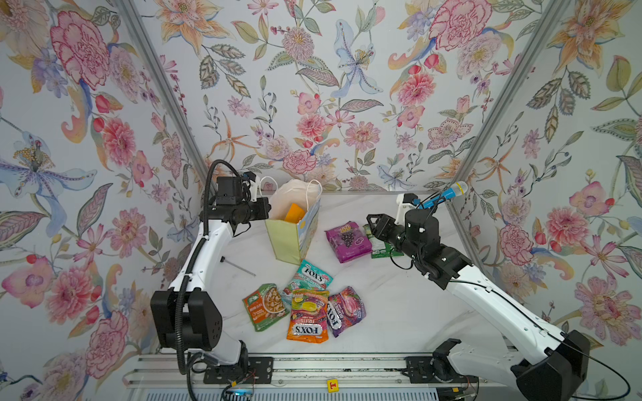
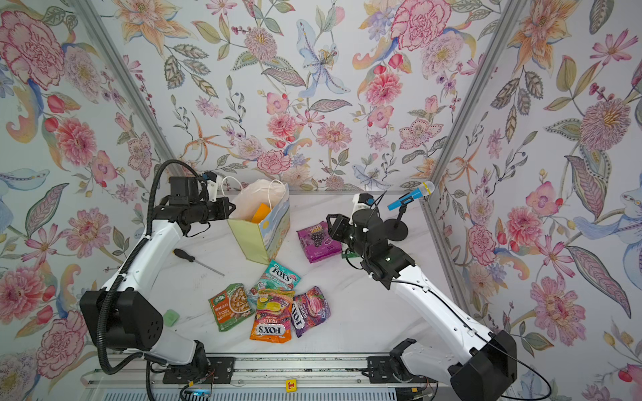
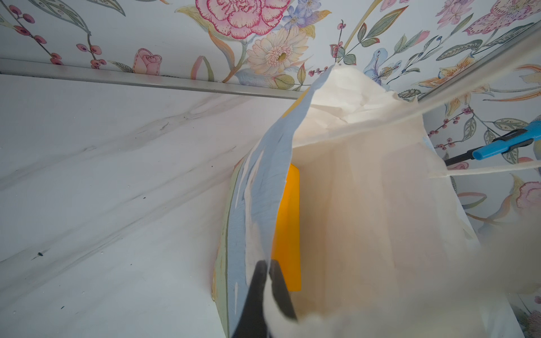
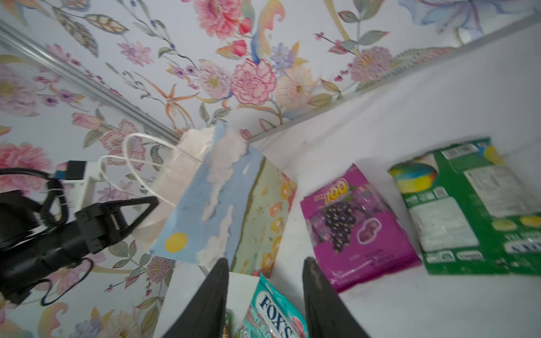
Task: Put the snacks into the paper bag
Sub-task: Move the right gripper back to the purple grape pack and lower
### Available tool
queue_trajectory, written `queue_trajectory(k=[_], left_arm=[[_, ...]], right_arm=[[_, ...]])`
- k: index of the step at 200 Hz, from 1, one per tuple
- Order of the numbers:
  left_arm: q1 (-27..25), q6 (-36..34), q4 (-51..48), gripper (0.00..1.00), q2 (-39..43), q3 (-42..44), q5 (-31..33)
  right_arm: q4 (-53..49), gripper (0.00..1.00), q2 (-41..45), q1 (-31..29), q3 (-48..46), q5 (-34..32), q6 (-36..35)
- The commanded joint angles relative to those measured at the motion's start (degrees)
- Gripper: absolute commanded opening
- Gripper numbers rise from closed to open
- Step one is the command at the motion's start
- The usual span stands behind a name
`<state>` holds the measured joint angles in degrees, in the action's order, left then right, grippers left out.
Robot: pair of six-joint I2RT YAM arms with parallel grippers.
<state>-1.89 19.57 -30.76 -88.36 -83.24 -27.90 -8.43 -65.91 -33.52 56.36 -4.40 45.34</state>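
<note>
Pinching one wall of the paper bag (image 3: 263,181) in the left tool (image 3: 268,263), jaws closed on the paper, propping the mouth open. Hanging the right tool (image 4: 265,260) right of the bag, jaws partly apart, empty. Showing a yellow packet (image 1: 294,212) inside the bag; probably calling next for a reach to the purple "100" packet (image 1: 348,241) just right of the bag. Half-hiding the green packet (image 1: 380,250) farther right of the bag, under the right arm.
</note>
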Motion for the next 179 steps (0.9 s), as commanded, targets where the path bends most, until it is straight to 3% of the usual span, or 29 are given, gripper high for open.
queue_trajectory(k=[1, 68, 179], left_arm=[[0.4, 0.7, 1.3, 0.0, 1.4, 0.6, -0.9], [0.6, 0.7, 1.5, 0.0, 1.8, 1.5, -0.7], [0.9, 0.7, 2.0, 0.0, 1.6, 2.1, -1.5]], right_arm=[[-1.9, 0.43, 2.9, 1.1, -6.2, -2.4, 5.8], [10.8, 0.43, -1.1, 5.0, -18.6, 4.9, 15.8], [21.0, 0.42, -18.1, 5.8, -15.0, 10.2, 18.2]])
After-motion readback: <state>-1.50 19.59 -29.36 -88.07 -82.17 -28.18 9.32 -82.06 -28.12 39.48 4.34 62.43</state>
